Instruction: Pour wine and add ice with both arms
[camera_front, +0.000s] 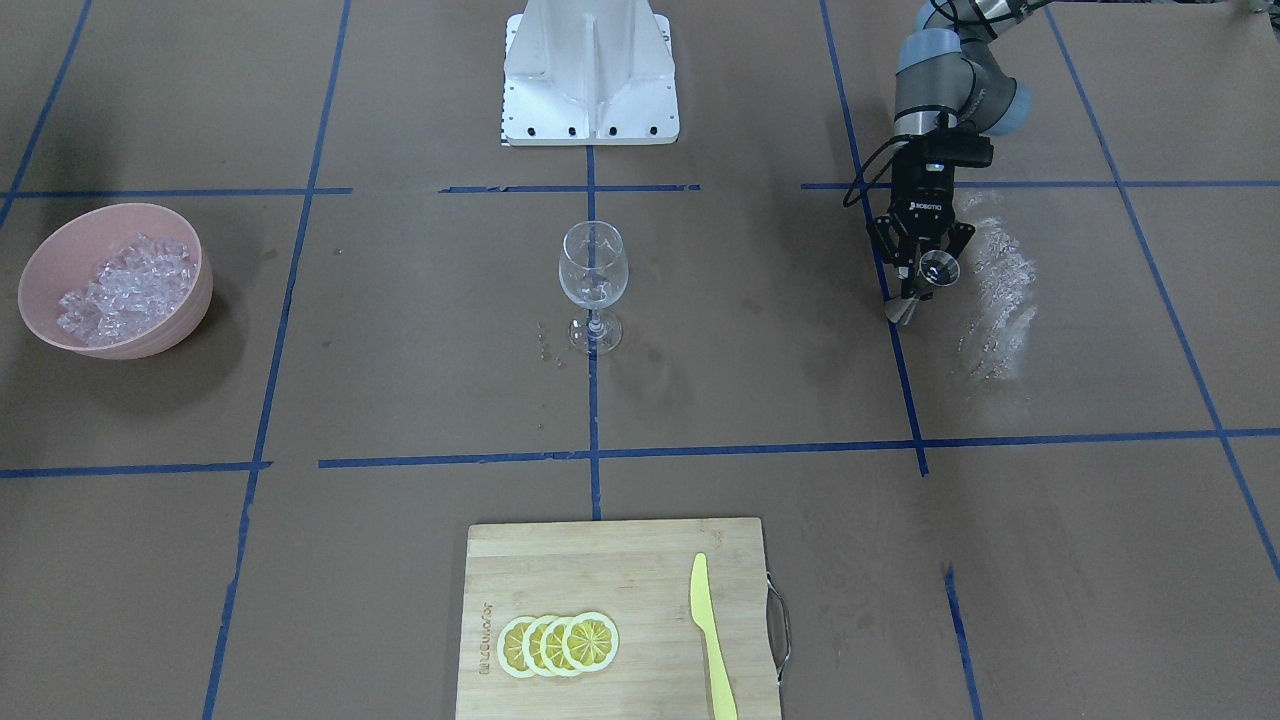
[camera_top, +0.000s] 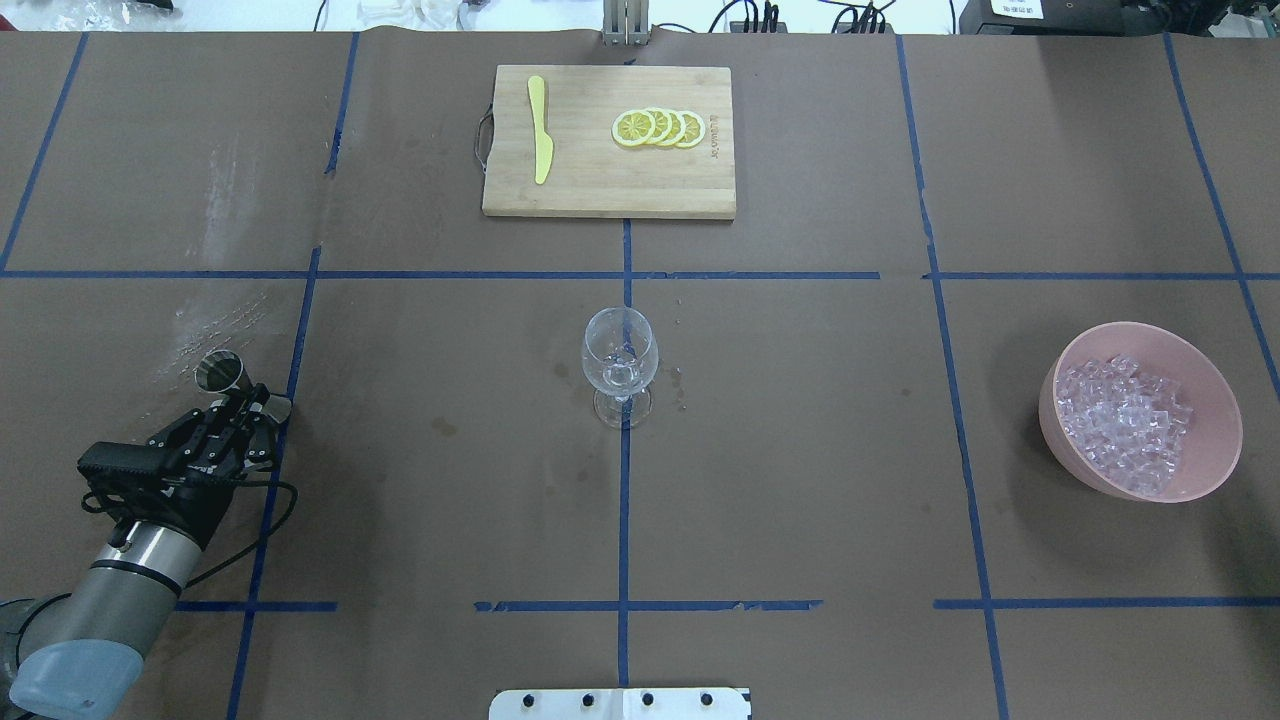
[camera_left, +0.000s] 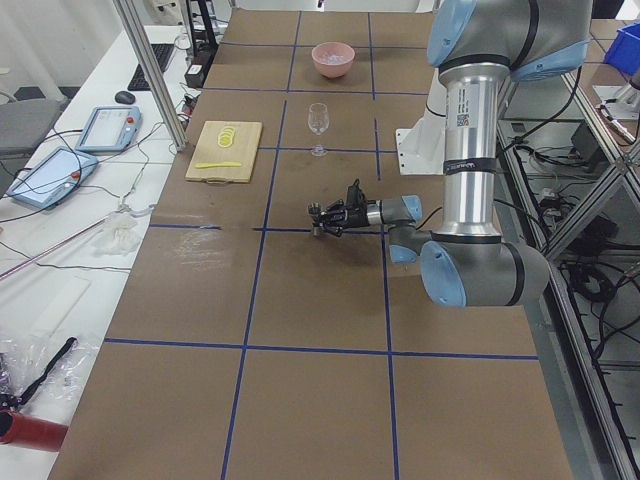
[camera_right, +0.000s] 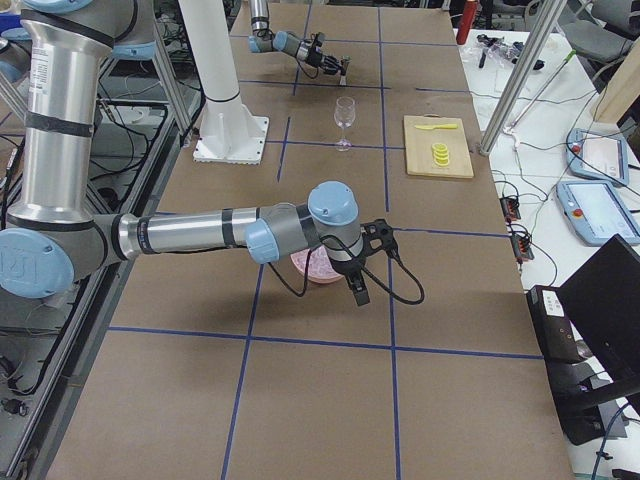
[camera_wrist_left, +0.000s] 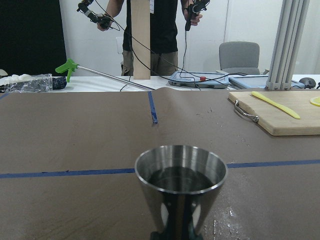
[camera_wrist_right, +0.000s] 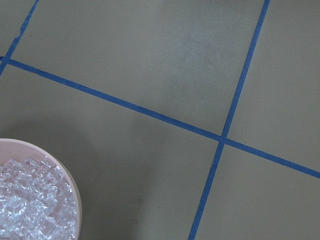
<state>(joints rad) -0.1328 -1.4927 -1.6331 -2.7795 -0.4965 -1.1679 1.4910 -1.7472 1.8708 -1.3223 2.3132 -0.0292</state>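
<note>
1. The left tool (camera_front: 926, 268) is closed on a steel jigger (camera_wrist_left: 181, 200). Both fingers clamp its narrow waist. The upper cup stands in front of the tool with its mouth open, and the inside looks dark. The tool sits low over the bench (camera_top: 800, 450), beside a blue tape line.

2. The wine glass (camera_top: 620, 360) stands upright at the bench centre, on a tape line, well apart from both tools.

3. The ice (camera_top: 1128, 425) lies heaped in a pink bowl (camera_top: 1140, 340) on the robot's right side. The right tool (camera_right: 358, 288) hangs just beside this bowl. It shows only in the side view, and it is open.

4. At the far edge lies a wooden cutting board (camera_top: 600, 190). It carries 4 overlapping lemon slices (camera_top: 660, 128) and 1 yellow knife (camera_top: 540, 140).
</note>
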